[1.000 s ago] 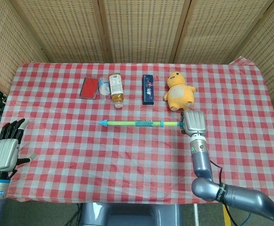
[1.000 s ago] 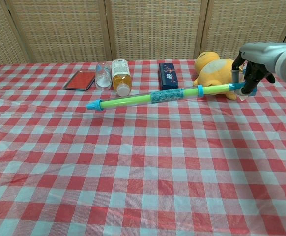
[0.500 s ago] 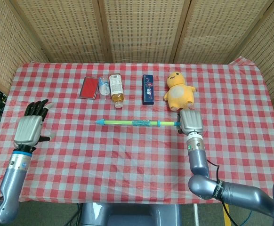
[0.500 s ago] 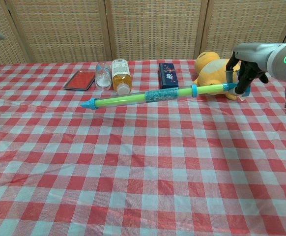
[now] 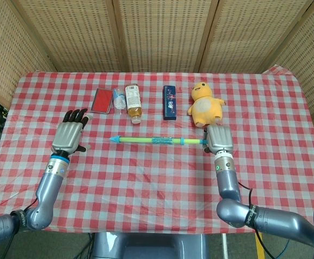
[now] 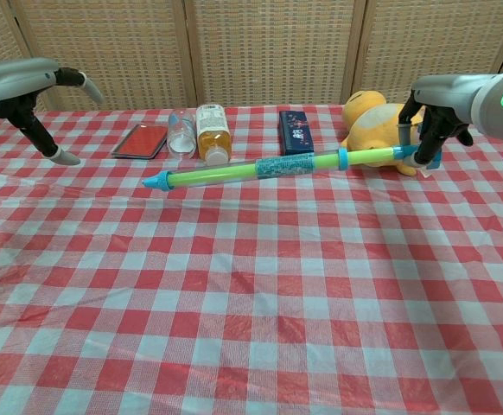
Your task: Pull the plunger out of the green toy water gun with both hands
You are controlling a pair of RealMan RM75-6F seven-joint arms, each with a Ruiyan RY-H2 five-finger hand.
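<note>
The green toy water gun (image 5: 146,140) (image 6: 234,171) is a long thin green tube with blue caps and a blue label, held level above the checked cloth. My right hand (image 5: 219,139) (image 6: 431,121) grips its right end, by the blue handle. Its pointed blue tip (image 5: 113,139) (image 6: 153,182) faces left. My left hand (image 5: 69,135) (image 6: 28,95) hovers open to the left of that tip, fingers spread, a short gap away and holding nothing.
Behind the gun lie a red case (image 5: 101,100), a clear small bottle (image 5: 119,100), a tea bottle (image 5: 132,102), a dark blue box (image 5: 170,101) and a yellow plush toy (image 5: 204,104). The red checked table (image 5: 157,189) reaches to wicker screens at the back.
My left hand has swung in from the table's left edge toward the gun's tip. The right hand has kept its hold, with the gun shifting slightly left.
</note>
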